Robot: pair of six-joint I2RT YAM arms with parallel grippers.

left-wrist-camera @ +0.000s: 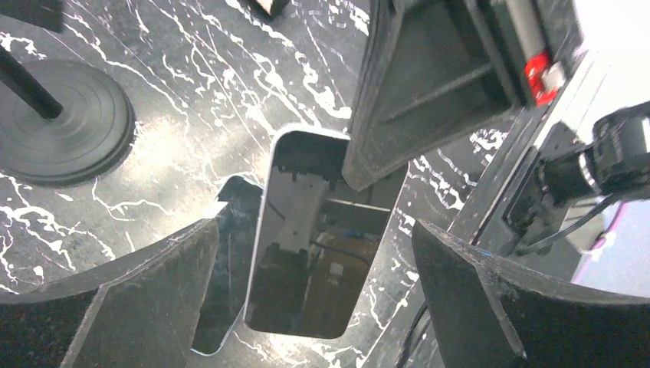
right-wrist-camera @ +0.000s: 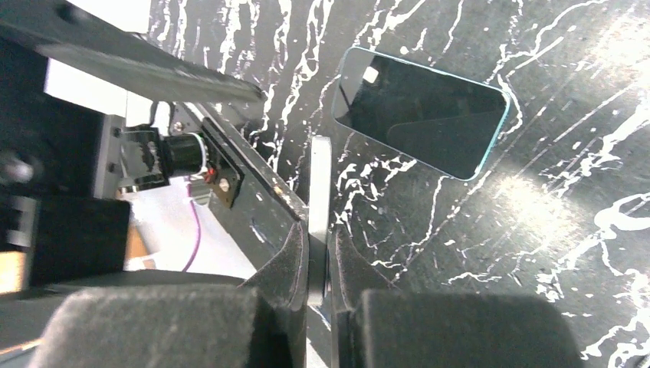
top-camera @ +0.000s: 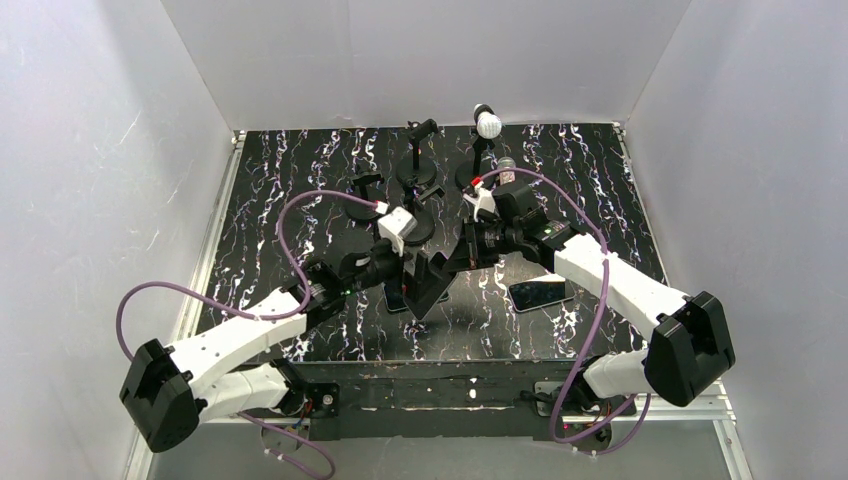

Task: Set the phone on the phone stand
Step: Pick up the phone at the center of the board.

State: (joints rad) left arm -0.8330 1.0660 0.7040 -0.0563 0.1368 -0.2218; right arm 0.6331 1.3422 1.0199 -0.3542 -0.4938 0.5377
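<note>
A phone (left-wrist-camera: 318,238) with a pale rim and a glossy dark screen hangs above the table, and my right gripper (right-wrist-camera: 318,228) is shut on its upper end. In the right wrist view this phone (right-wrist-camera: 320,176) shows edge-on between the pads. My left gripper (left-wrist-camera: 314,228) stands open, one finger on each side of the phone's lower half, both apart from it. In the top view the two grippers meet at mid-table, the left (top-camera: 428,283) and the right (top-camera: 452,262). Black phone stands (top-camera: 418,165) are at the back. One round stand base (left-wrist-camera: 57,123) is left of the phone.
A teal-rimmed phone (right-wrist-camera: 421,111) lies flat on the marbled table (top-camera: 600,190), right of my right gripper. Another dark phone (left-wrist-camera: 226,268) lies on the table under the held one. A stand with a white ball top (top-camera: 488,122) is at the back. White walls enclose three sides.
</note>
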